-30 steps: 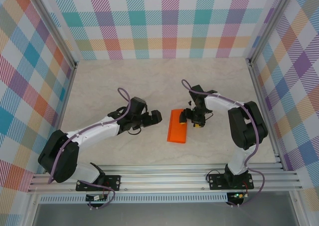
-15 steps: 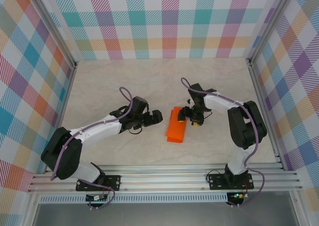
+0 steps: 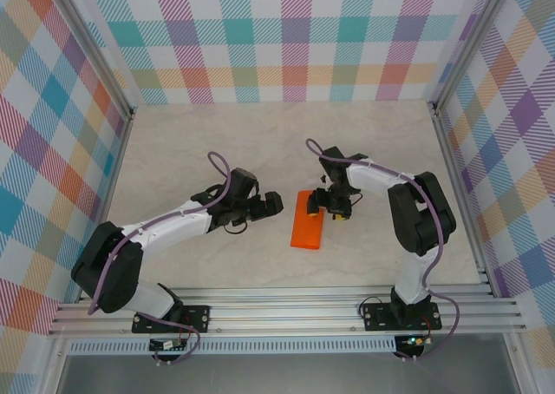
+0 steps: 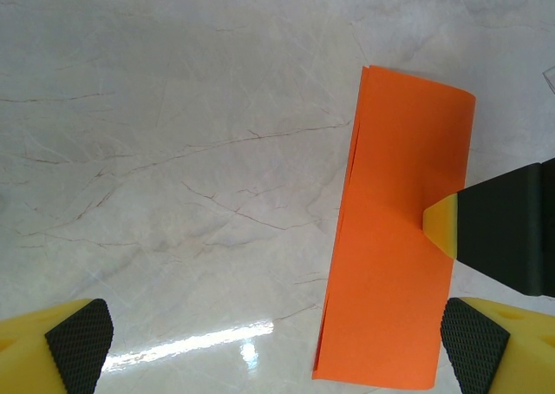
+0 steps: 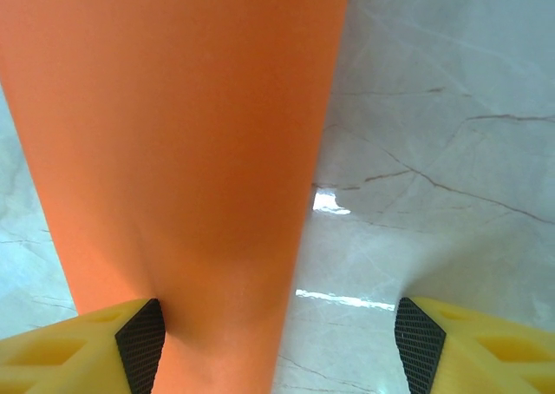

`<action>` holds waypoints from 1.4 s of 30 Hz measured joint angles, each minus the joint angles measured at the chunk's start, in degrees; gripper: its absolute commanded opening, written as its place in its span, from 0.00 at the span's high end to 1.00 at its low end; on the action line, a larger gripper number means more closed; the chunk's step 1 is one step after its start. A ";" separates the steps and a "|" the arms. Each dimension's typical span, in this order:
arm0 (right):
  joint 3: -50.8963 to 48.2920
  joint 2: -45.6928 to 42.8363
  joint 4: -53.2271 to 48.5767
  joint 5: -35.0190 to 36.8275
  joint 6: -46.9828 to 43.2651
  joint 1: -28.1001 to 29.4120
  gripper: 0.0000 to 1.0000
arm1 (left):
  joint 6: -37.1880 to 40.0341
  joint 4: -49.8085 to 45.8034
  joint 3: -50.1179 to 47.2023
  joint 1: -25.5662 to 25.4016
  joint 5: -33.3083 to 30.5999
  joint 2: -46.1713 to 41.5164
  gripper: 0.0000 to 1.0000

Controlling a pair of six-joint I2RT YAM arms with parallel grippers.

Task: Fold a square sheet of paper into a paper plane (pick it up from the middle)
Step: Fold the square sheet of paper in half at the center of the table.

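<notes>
We find the bright orange square sheet of paper (image 3: 308, 227) (image 4: 395, 238) (image 5: 173, 108), folded into a long strip, flat on the pale marbled table (image 3: 217, 142). Right of it, the right gripper (image 3: 323, 205) (image 5: 279, 335), half-open and empty, presses one fingertip (image 4: 440, 223) on its edge, probably pinning the crease. Left of it, the left gripper (image 3: 276, 205) (image 4: 277, 342) gapes wide, empty. No writing is legible.

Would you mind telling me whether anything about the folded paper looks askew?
The folded orange sheet of paper has its open long edges slightly offset, and the fold by the right gripper looks rounded, not creased.
</notes>
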 measured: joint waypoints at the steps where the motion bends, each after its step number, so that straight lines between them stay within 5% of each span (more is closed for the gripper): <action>1: 0.17 0.02 -0.33 0.31 -0.02 0.00 0.26 | 0.02 0.00 0.00 0.00 0.00 0.00 0.00; 42: 6.62 4.33 -5.73 1.27 -9.49 1.07 0.26 | 0.02 0.00 0.00 0.00 0.02 0.00 0.00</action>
